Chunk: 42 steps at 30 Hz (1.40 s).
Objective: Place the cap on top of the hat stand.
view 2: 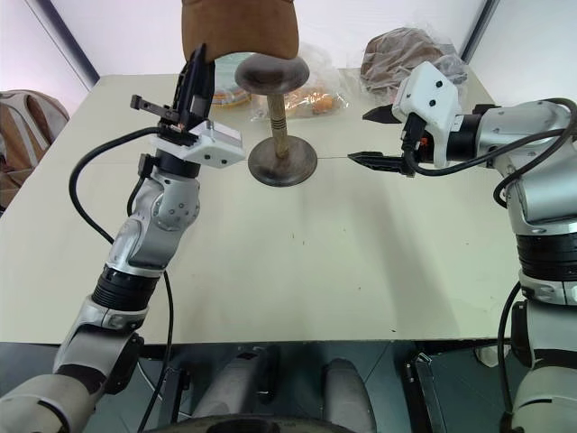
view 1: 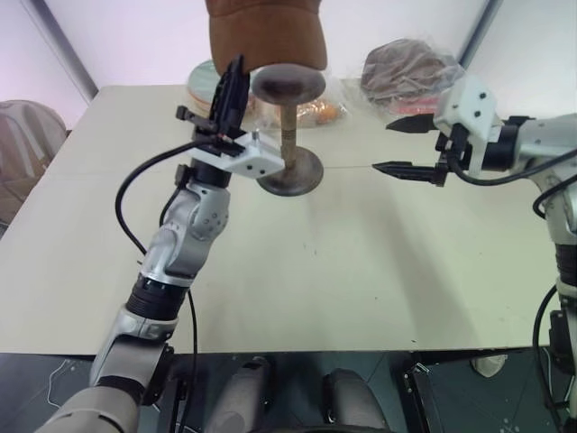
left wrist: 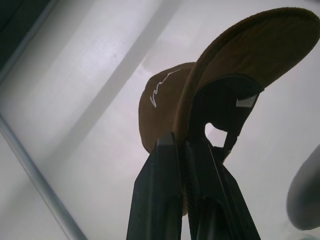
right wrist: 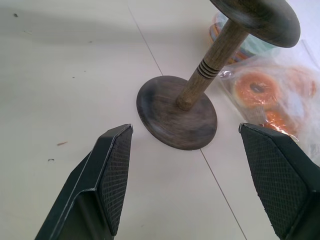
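The rust-brown cap (view 1: 266,32) hangs in the air, just above and slightly left of the hat stand's domed top (view 1: 287,84). My left gripper (view 1: 236,63) points upward and is shut on the cap's rim. In the left wrist view its fingers (left wrist: 160,170) pinch the edge where the brim meets the crown (left wrist: 165,100), and white script shows on the front. The dark hat stand (view 2: 282,161) stands upright on the table. My right gripper (view 1: 382,146) is open and level to the right of the stand, empty. In the right wrist view the stand's base (right wrist: 155,107) lies ahead of it.
A grey-brown hat in clear plastic (view 1: 410,68) lies at the table's far right. Orange items in a plastic bag (view 1: 323,108) and a stack of pastel discs (view 1: 203,79) sit behind the stand. The pale table (view 1: 315,271) stretches toward me.
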{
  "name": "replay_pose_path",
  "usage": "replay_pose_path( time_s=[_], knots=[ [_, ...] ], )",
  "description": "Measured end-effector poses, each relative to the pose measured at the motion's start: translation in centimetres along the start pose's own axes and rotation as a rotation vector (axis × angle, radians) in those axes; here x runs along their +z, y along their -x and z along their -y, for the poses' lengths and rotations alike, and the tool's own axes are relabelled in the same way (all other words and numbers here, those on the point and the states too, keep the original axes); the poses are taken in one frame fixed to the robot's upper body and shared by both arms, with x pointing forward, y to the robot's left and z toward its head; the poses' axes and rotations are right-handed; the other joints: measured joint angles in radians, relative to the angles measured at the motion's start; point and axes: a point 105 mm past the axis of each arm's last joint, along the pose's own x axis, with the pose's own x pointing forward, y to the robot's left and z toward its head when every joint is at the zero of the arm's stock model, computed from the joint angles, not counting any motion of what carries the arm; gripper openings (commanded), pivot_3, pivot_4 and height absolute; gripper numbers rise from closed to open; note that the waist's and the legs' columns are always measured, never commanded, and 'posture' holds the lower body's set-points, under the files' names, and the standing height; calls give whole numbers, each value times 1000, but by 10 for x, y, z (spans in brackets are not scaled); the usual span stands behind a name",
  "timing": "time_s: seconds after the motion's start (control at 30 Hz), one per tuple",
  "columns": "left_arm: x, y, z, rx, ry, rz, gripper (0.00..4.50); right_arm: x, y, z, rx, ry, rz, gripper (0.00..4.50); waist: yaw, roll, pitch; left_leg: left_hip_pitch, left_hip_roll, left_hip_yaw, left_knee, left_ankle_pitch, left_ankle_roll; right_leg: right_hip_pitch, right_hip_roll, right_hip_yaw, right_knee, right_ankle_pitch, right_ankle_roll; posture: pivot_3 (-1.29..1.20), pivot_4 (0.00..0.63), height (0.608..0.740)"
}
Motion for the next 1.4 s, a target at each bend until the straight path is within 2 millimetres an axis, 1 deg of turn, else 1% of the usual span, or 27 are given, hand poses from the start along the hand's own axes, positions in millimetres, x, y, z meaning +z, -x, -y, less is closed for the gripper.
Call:
replay_pose_path(
  time_s=[0.13,0.23,0.47,0.5,0.6,0.93,1.0,1.03,1.13,1.17,1.2,1.27,1.3,1.4],
  knots=[
    [-3,16,14,-59,23,-20,8,0,0,0,-5,0,0,3507,0,0,0,0,0,0,0,0,0,0,0,0,0,0,0,0,150,740],
    [-3,32,28,-118,43,-37,8,0,0,0,-6,1,1,3507,0,0,0,0,0,0,0,0,0,0,0,0,0,0,0,0,150,740],
    [-4,68,52,-226,74,-54,8,0,-1,0,-3,-2,7,3507,0,0,0,0,0,0,0,0,0,0,0,1,0,0,0,0,150,740],
    [-5,76,58,-254,80,-65,8,1,-2,-1,-1,-3,10,3507,0,0,0,0,0,0,0,0,0,0,0,1,0,0,0,0,150,740],
    [-11,91,65,-299,75,-90,8,1,-3,-1,0,-5,11,3507,0,0,0,0,0,0,0,0,0,0,0,1,0,0,0,0,150,740],
    [-13,104,70,-322,80,-104,8,2,-3,-2,5,-6,10,3507,0,0,0,0,0,0,0,0,0,0,-1,1,0,0,0,0,150,740],
    [-14,105,72,-331,83,-109,699,1,-3,-2,5,-9,9,3507,0,0,0,0,0,0,0,0,0,0,-1,1,0,0,0,0,150,740],
    [-14,106,73,-338,84,-111,916,1,-3,-2,5,-10,8,3507,0,0,0,0,0,0,0,0,0,0,-1,1,0,0,0,0,150,740],
    [-14,114,80,-384,108,-119,2361,1,-3,-3,7,-12,7,3507,0,0,0,0,0,0,0,0,0,0,-1,1,0,0,0,0,150,740],
    [-14,115,81,-392,118,-122,2761,2,-3,-3,7,-11,7,3507,0,0,0,0,0,0,0,0,0,0,-1,1,0,0,0,0,150,740],
    [-14,116,82,-403,128,-121,3382,2,-3,-3,7,-10,8,3507,0,0,0,0,0,0,0,0,0,0,-1,1,0,0,0,0,150,740],
    [-13,117,85,-425,150,-119,4301,3,-3,-3,8,-7,9,3507,1,0,0,0,0,0,0,0,0,0,-1,1,0,0,0,0,150,740],
    [-11,119,88,-453,172,-120,4434,3,-3,-3,9,-6,9,3507,1,0,0,0,0,0,0,0,0,0,-1,1,0,0,0,0,150,740],
    [-3,124,97,-525,232,-104,4434,3,-3,-3,9,-5,10,3507,1,0,0,0,0,0,0,0,0,0,-1,1,0,0,0,0,150,740]
  ],
)
